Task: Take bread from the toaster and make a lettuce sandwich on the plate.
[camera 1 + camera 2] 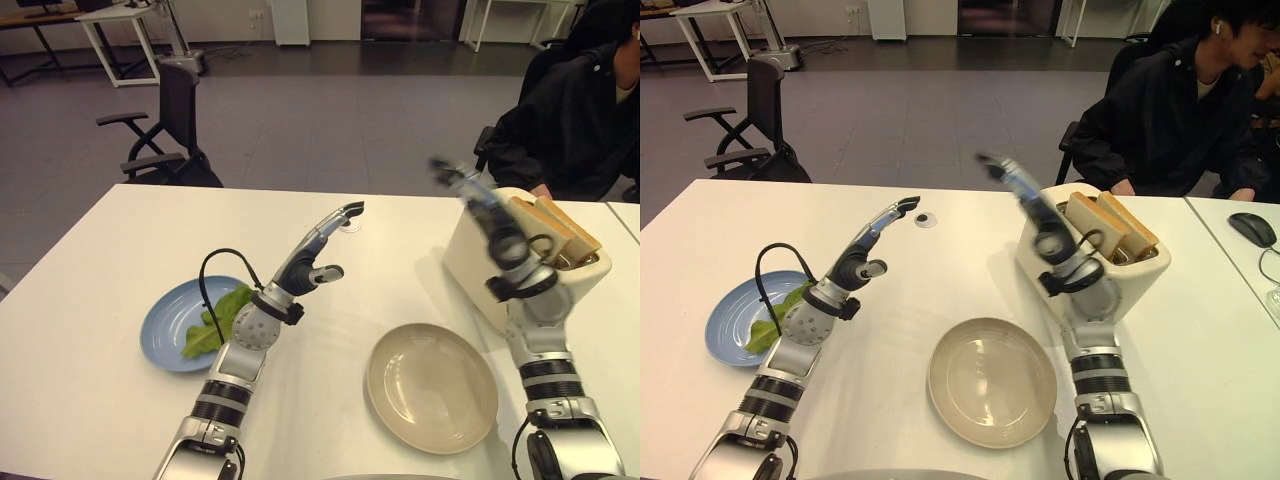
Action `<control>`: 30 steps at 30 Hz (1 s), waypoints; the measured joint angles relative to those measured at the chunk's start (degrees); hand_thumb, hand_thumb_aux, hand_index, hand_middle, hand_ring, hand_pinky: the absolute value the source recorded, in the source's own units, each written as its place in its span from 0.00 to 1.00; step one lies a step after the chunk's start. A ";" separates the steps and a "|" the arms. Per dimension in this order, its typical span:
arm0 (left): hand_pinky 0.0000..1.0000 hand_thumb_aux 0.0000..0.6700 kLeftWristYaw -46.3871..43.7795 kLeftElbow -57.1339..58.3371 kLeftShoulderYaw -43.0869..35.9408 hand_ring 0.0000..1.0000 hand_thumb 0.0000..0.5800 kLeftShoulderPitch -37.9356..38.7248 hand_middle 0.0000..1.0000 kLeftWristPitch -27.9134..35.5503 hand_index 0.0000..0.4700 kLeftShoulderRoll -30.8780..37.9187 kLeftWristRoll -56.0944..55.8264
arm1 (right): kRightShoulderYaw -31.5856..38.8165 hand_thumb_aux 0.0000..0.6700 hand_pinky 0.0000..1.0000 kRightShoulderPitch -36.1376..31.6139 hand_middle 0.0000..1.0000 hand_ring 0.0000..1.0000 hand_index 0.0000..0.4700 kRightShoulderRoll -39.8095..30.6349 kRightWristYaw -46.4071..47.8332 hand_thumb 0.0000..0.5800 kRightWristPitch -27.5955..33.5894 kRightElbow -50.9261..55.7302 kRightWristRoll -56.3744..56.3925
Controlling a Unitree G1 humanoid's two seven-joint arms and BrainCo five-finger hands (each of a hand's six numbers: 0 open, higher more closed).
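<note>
Both arms (228, 385) were silver-grey cylinders banded with black ribbed rings (548, 369). The left hand (318, 255) had dark fingers with silvery-blue backs above a dimpled grey ball wrist (252, 325), trailing 1 black cable (205, 275). The right hand (495, 225) was dark, with a thin black loop (545, 243) at its base.

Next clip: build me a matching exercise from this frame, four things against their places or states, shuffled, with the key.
Things:
1 lettuce
2 bread slices
3 beige plate
4 right hand

Places or states:
A standing in the toaster
B empty
C lying on the blue plate
D raised beside the toaster, holding nothing

Pairs: 1-C, 2-A, 3-B, 4-D.
</note>
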 measured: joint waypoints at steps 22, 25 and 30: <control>0.00 0.00 -0.62 3.00 -2.09 0.00 0.00 -2.50 0.00 0.00 0.00 -1.66 0.26 | -6.34 0.17 0.00 11.75 0.00 0.00 0.17 -29.79 -18.57 0.31 15.42 24.22 -40.29; 0.00 0.00 -0.65 3.62 -2.10 0.00 0.00 -2.59 0.00 -0.01 0.00 -1.72 0.27 | -6.30 0.71 0.00 13.05 0.00 0.00 0.71 -30.53 -17.10 0.92 15.38 23.79 -38.43; 0.00 0.00 -0.82 4.21 -2.14 0.00 0.00 -2.97 0.00 -0.55 0.00 -1.73 0.26 | -6.37 1.00 0.00 12.43 0.00 0.00 1.00 -31.02 -17.02 1.00 14.65 20.58 -35.38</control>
